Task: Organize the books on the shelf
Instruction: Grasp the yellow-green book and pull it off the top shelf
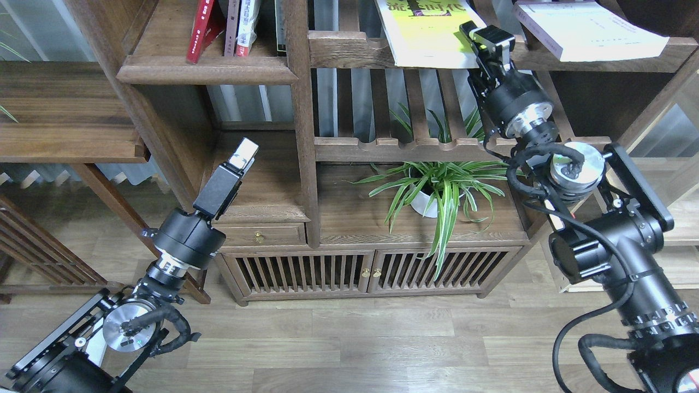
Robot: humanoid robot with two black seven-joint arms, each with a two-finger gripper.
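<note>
right hand (486,37): grip state unclear | touching yellow-white book (423,33) right corner | left hand (242,154): fingers together, empty

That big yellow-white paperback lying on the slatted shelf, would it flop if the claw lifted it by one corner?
Probably. The large yellow-white paperback looks thin and soft-covered, so it would likely sag. Its edge already overhangs the slatted shelf, so a push might tip it off.

Books on the walnut bookcase

The yellow-white book (423,33) lay flat overhanging a slatted shelf (349,49); the pale book (587,30) lay flat further right; the red book (200,30) leaned on the solid shelf (207,71).
</note>
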